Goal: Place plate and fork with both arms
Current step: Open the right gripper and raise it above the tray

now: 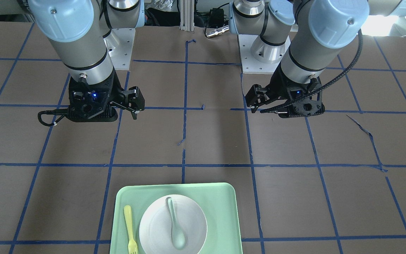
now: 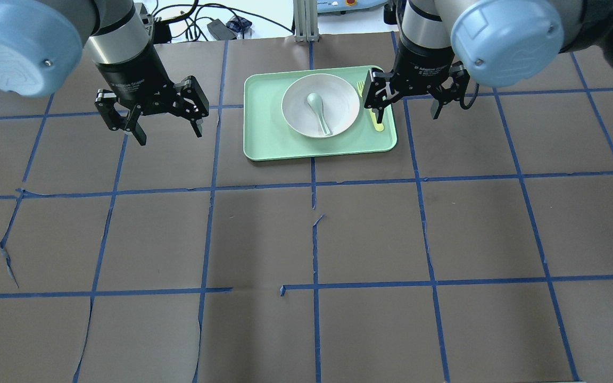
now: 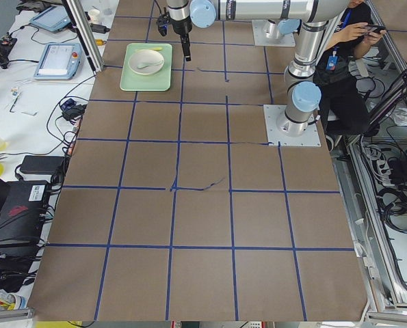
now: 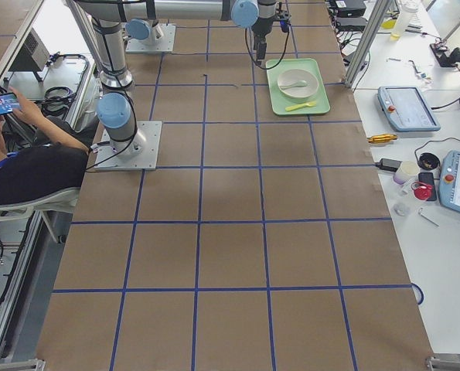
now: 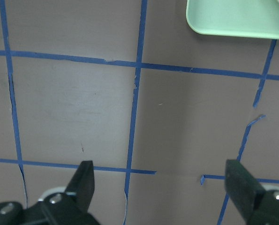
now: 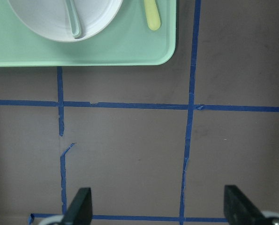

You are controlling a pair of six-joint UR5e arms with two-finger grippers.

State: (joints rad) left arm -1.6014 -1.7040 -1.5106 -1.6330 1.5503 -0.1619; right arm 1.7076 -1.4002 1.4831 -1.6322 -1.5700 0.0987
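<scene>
The off-white plate (image 2: 298, 101) sits in a mint-green tray (image 2: 264, 133) with a grey-green spoon (image 2: 318, 109) lying in it. The pale-yellow fork (image 1: 129, 225) lies flat in the tray beside the plate, on the robot's right side. My right gripper (image 2: 406, 106) is open and empty, hovering by the tray's right edge; in the overhead view one finger covers part of the fork (image 2: 377, 123). My left gripper (image 2: 168, 127) is open and empty, hovering left of the tray. The right wrist view shows the plate (image 6: 45, 18) and the fork's handle (image 6: 152, 16).
The brown table is gridded with blue tape, torn in places (image 2: 317, 218). The tray stands near the table's far edge from the robot (image 1: 220, 211); its corner shows in the left wrist view (image 5: 237, 21). Arm bases (image 1: 263, 53) stand at the robot's side.
</scene>
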